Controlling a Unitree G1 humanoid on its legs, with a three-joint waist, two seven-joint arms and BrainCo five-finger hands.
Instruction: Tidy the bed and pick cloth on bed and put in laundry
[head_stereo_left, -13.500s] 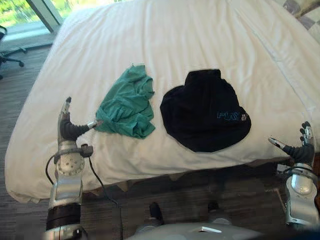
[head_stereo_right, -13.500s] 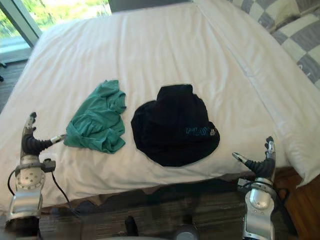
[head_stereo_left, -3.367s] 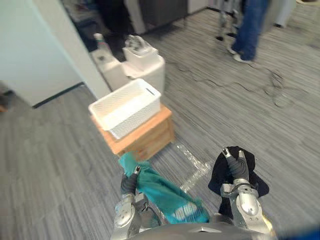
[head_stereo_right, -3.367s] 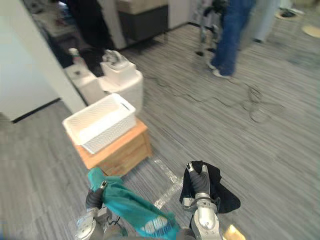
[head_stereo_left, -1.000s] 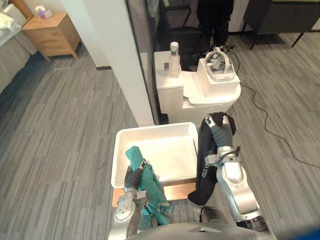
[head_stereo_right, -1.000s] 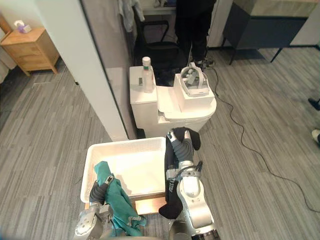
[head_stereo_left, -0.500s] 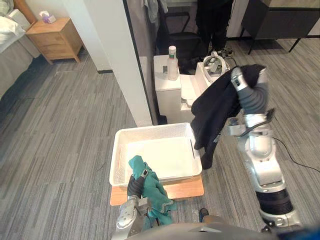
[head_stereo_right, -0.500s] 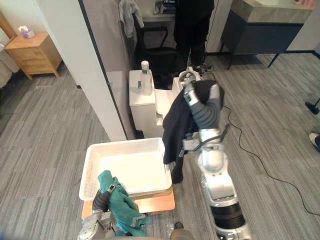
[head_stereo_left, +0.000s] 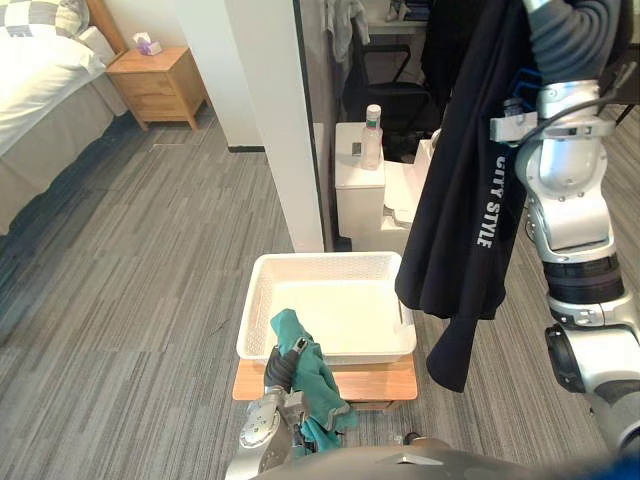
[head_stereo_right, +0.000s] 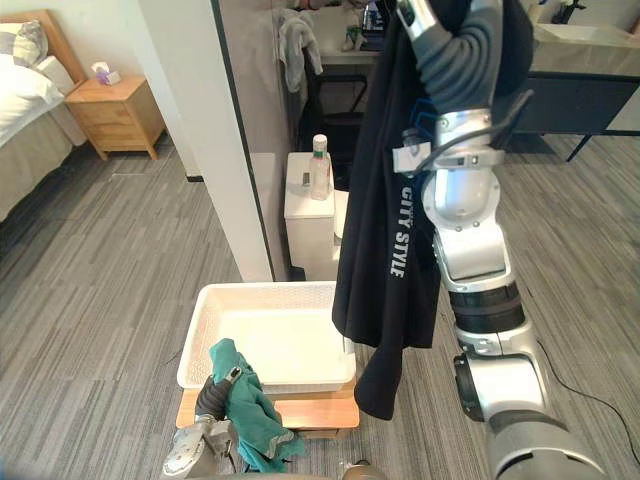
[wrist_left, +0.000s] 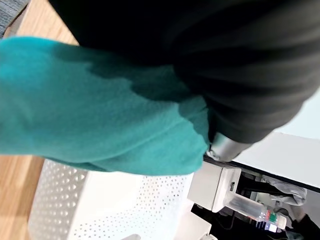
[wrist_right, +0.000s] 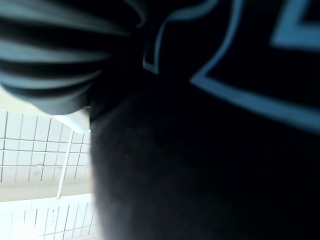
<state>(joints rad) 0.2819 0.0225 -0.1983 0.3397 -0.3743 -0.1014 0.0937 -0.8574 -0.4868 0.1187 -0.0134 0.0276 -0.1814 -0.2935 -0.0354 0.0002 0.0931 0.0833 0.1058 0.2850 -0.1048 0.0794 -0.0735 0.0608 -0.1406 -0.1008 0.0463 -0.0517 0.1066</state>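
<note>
left hand (head_stereo_left: 278, 370) clutches green cloth (head_stereo_left: 312, 378) at basket (head_stereo_left: 258, 302) near edge | right hand (head_stereo_right: 442, 42) high, gripping hanging black shirt (head_stereo_left: 468, 200)

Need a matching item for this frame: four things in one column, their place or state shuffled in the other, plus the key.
Things:
1. green cloth
2. black T-shirt
3. white laundry basket
4. clear bottle

Places or states:
a. upright on the white unit behind the basket
b. hanging high at the basket's right edge
c. bunched in the left hand, short of the basket
d. empty, on a low wooden stand

Pairs: 1-c, 2-b, 3-d, 4-a.
</note>
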